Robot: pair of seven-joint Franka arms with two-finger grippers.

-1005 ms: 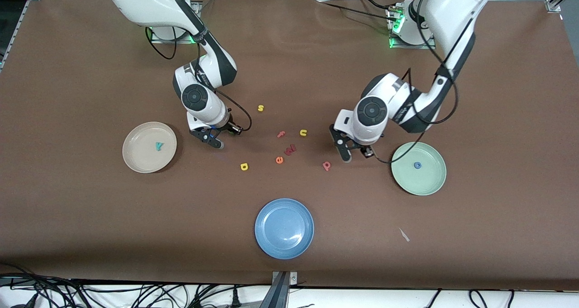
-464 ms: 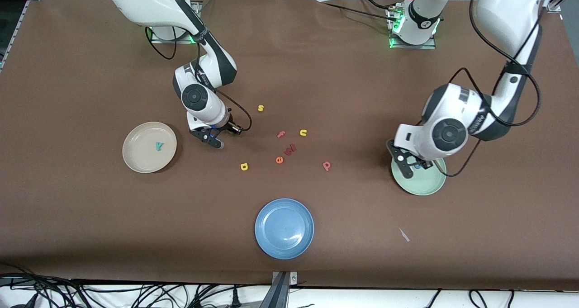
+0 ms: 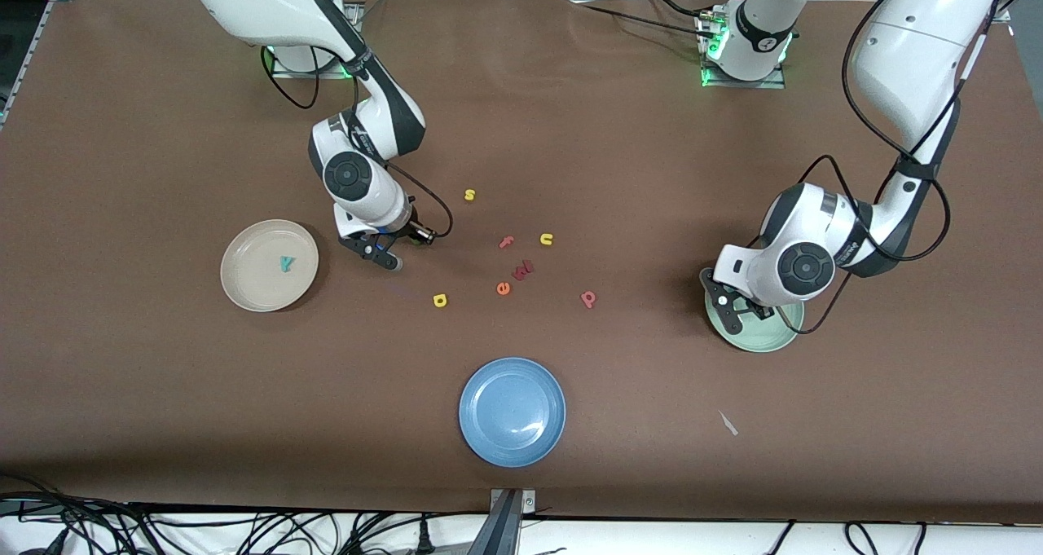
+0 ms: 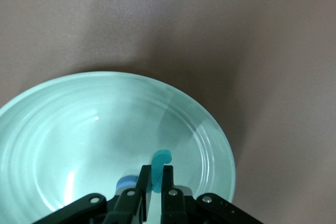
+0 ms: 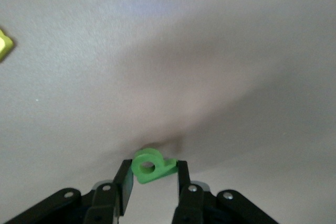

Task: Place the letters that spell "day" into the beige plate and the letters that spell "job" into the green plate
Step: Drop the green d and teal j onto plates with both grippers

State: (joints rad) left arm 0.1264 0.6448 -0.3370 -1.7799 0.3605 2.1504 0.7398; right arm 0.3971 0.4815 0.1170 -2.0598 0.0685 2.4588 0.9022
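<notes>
Left wrist view shows our left gripper [image 4: 155, 181] pinching the teal j [image 4: 159, 167] over the green plate [image 4: 63, 129], ready to let go, while our right gripper [image 5: 152, 179] hugs the green d [image 5: 149, 166].

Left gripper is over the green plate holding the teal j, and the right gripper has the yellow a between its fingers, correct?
Not quite. The right gripper has the green d between its fingers, as the right wrist view shows. The rest stands: the left gripper is over the green plate, holding the teal j.
</notes>
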